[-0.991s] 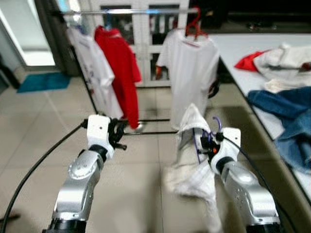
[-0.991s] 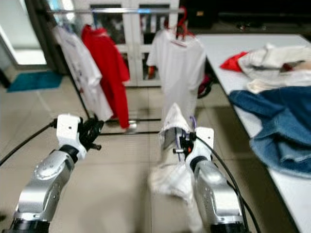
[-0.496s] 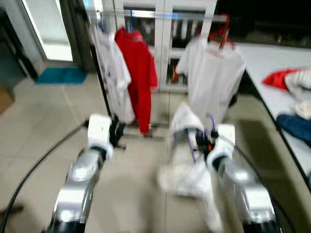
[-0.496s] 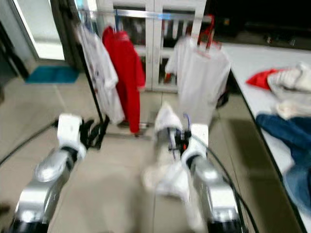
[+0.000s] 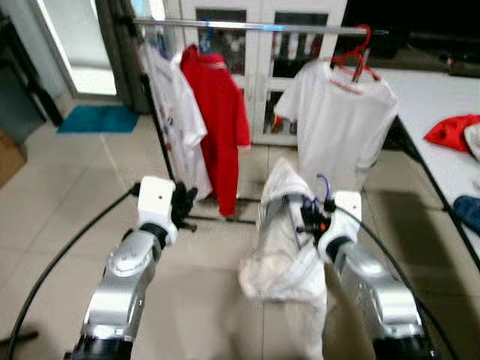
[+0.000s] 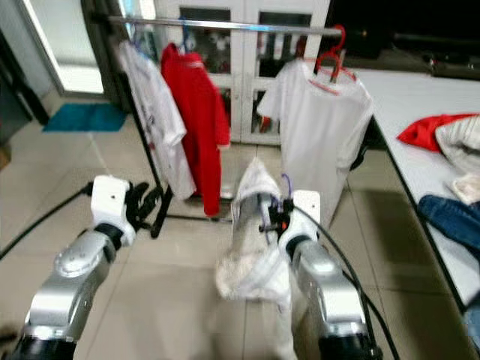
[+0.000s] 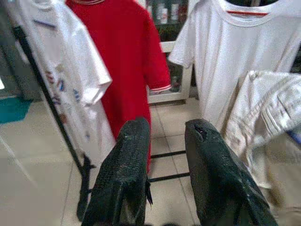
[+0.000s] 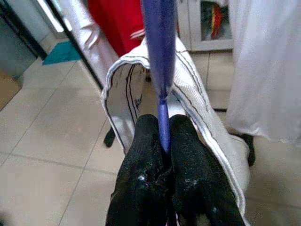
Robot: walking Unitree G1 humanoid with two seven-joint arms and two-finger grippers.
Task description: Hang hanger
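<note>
My right gripper [image 5: 310, 223] is shut on a purple hanger [image 8: 160, 61] that carries a white striped garment [image 5: 283, 240]; the garment droops below my wrist. Ahead stands a clothes rail [image 5: 255, 26] with a white patterned shirt [image 5: 174, 112], a red shirt [image 5: 221, 112] and a white T-shirt [image 5: 341, 124] on a red hanger [image 5: 358, 58]. My left gripper [image 5: 184, 208] is held out at chest height, open and with nothing in it, pointing at the rack; its fingers [image 7: 127, 174] frame the red shirt.
A white table [image 5: 439, 97] runs along the right side with a red cloth [image 5: 450, 131] and other clothes on it. White glass-door cabinets [image 5: 255, 67] stand behind the rail. A black cable [image 5: 67, 247] runs through the air from my left gripper back along the arm.
The camera has swung left and come nearer the rail, so the table's clothes have slid off to the right. Both arms keep their pose, the right still gripping the hanger.
</note>
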